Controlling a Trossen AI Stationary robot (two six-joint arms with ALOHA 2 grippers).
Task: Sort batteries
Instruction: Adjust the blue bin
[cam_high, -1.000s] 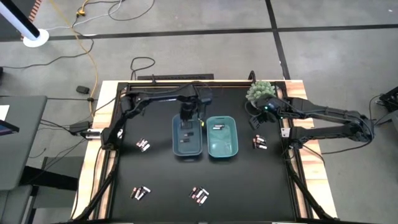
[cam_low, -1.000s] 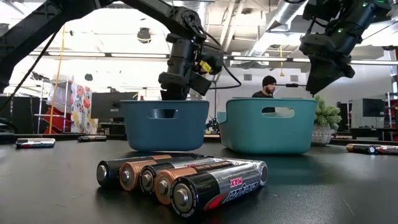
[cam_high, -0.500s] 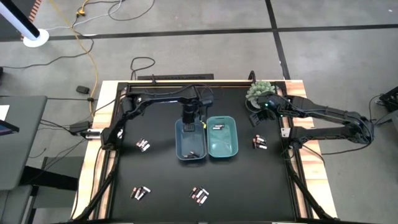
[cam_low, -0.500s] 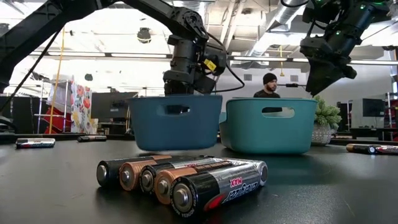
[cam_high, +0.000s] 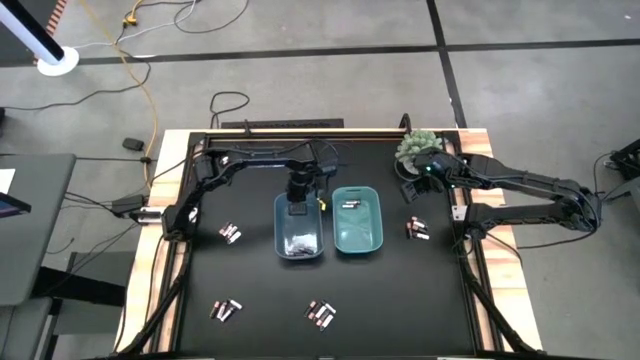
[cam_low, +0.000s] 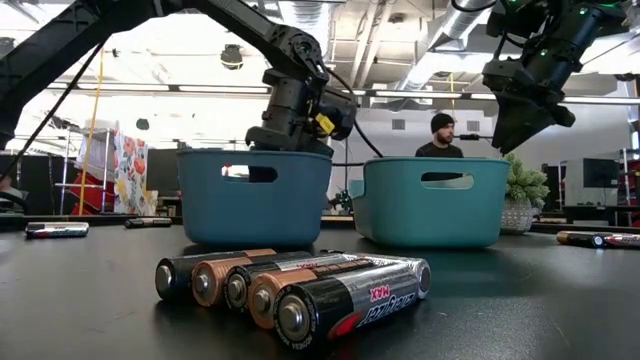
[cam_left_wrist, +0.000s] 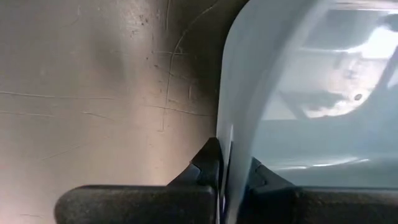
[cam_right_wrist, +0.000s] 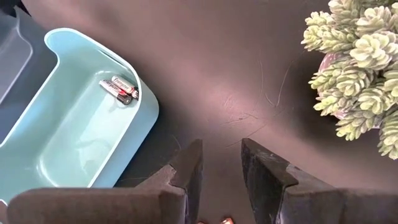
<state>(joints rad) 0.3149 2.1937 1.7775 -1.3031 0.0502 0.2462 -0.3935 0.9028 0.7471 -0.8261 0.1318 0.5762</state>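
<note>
Small batteries lie in clusters on the black table: near the left edge (cam_high: 230, 233), at the near side (cam_high: 227, 309) (cam_high: 320, 314) (cam_low: 300, 290), and at the right (cam_high: 417, 230). A pair lies in the teal bin (cam_high: 357, 220) (cam_right_wrist: 119, 88). Some lie in the blue bin (cam_high: 300, 228) (cam_low: 255, 205). My left gripper (cam_high: 299, 190) (cam_left_wrist: 230, 180) is shut on the blue bin's far wall. My right gripper (cam_high: 412, 190) (cam_right_wrist: 221, 180) is open, hovering above the table between the teal bin and a plant. My left gripper pinches the far end wall of the blue bin at its rim (cam_left_wrist: 239, 124). One finger (cam_left_wrist: 205, 168) is outside the wall and the other (cam_left_wrist: 264, 180) inside. The fingers come from above, pointing down. The bin stands upright with its bottom on the table.
A potted succulent (cam_high: 418, 146) (cam_right_wrist: 357, 68) stands at the far right corner beside my right gripper. The two bins sit side by side mid-table with a narrow gap. A person (cam_low: 440, 135) is in the room beyond. A raised frame runs round the table's edge (cam_high: 300, 132).
My left gripper was already at the blue bin's far wall and moved nearer, along with the bin. The bin turned and slid on the table, ending slightly left of and nearer than before, farther from the teal bin.
</note>
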